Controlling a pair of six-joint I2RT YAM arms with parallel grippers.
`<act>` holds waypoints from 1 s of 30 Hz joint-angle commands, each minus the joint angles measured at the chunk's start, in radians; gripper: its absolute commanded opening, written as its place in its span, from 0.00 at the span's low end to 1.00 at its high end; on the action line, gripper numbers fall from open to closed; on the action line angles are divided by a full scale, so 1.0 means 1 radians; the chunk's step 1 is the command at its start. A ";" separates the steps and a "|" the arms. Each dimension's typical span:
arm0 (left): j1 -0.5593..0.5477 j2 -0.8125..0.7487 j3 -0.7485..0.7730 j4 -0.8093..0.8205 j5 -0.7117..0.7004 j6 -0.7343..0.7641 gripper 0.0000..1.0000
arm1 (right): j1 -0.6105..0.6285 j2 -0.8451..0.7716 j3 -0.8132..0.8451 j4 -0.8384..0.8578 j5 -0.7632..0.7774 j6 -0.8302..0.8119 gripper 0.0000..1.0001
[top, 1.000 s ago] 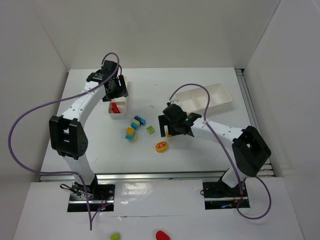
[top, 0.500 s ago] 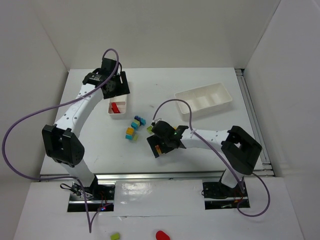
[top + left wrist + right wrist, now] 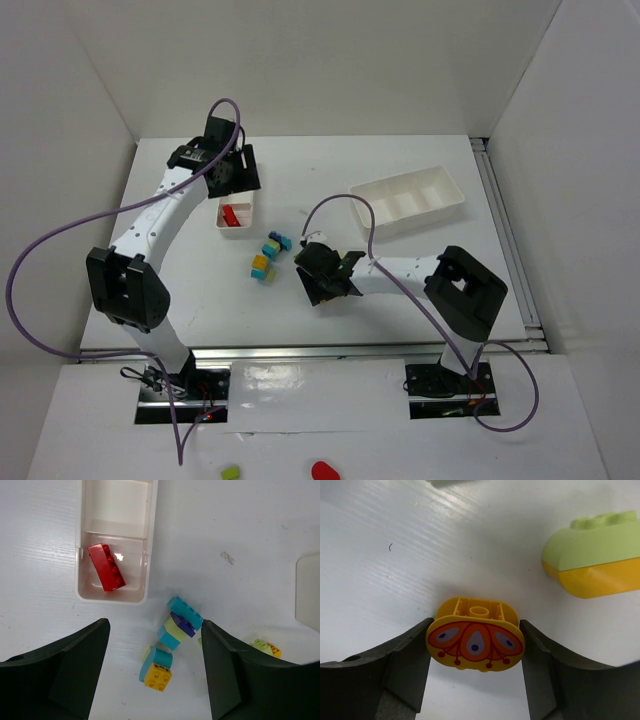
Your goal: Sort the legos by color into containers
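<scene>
A yellow oval brick with an orange pattern (image 3: 476, 640) lies on the table between my right gripper's (image 3: 476, 625) fingers, which touch it on both sides. In the top view the right gripper (image 3: 325, 276) is low over it and hides it. A lime-green-on-yellow brick (image 3: 595, 570) lies just beyond. My left gripper (image 3: 155, 625) is open and empty, high over the table (image 3: 225, 166). Below it are a red brick (image 3: 106, 573) in the near compartment of the left tray (image 3: 80, 580), a cyan, pale yellow and purple stack (image 3: 180, 625), and a cyan-and-yellow brick (image 3: 156, 666).
The second white tray (image 3: 408, 200) with three compartments stands at the back right. The left tray (image 3: 236, 228) sits under the left arm. Loose bricks (image 3: 268, 255) lie between the arms. White walls enclose the table on three sides.
My right gripper moved left and toward the near edge, coming down around the yellow patterned brick. My left gripper shifted slightly back from over the left tray.
</scene>
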 commanded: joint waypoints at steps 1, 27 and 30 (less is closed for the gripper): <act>-0.004 0.019 0.002 -0.003 0.012 0.017 0.83 | 0.007 -0.011 0.067 0.016 0.086 -0.004 0.59; -0.050 0.049 0.042 -0.003 0.044 0.063 0.83 | -0.777 -0.060 0.421 -0.139 0.164 -0.030 0.54; -0.073 0.049 0.042 -0.003 0.044 0.072 0.83 | -0.817 -0.022 0.458 -0.130 0.144 -0.030 0.54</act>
